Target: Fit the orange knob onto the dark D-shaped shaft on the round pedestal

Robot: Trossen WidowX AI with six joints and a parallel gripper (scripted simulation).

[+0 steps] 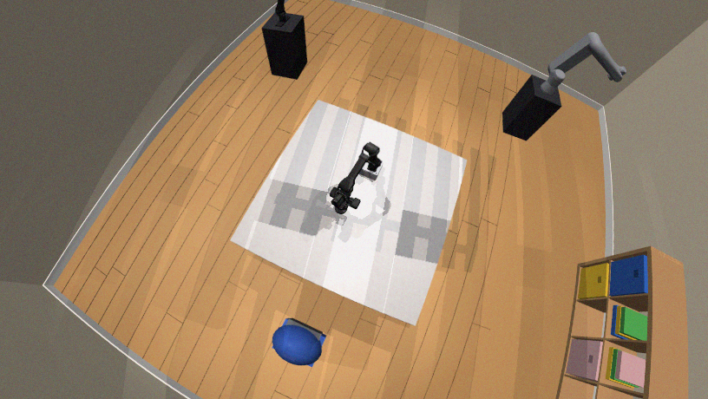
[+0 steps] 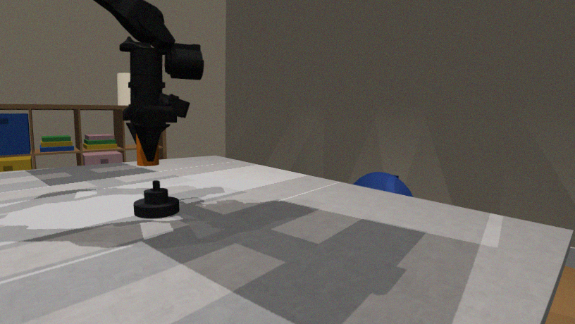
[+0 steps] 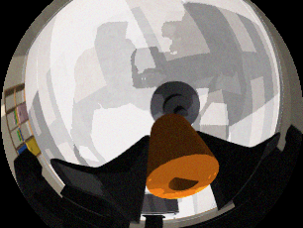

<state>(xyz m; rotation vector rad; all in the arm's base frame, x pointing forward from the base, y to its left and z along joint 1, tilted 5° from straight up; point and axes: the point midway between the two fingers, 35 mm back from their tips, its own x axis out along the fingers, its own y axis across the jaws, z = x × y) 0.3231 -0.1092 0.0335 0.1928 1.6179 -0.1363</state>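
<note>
My gripper (image 2: 150, 159) (image 3: 171, 138) is shut on the orange knob (image 2: 141, 156) (image 3: 174, 139) and points down. The knob hangs above the round dark pedestal (image 2: 156, 209) (image 3: 158, 102), with a gap between its lower end and the top of the shaft (image 2: 156, 184). In the exterior view the knob is slightly left of the shaft. In the wrist view its far end overlaps the pedestal's near part, and a dark opening (image 3: 183, 183) with a straight-looking edge shows in its near face. The shaft's flat side cannot be made out. In the top view the arm largely covers the pedestal.
The pedestal stands on a pale grey work surface (image 1: 366, 277) (image 2: 442, 273) crossed by shadows. A shelf unit (image 1: 666, 317) (image 2: 76, 132), a blue rounded object (image 1: 297, 343) (image 2: 380, 184) and two black stands (image 1: 285, 52) (image 1: 530, 108) are beyond the surface's edges.
</note>
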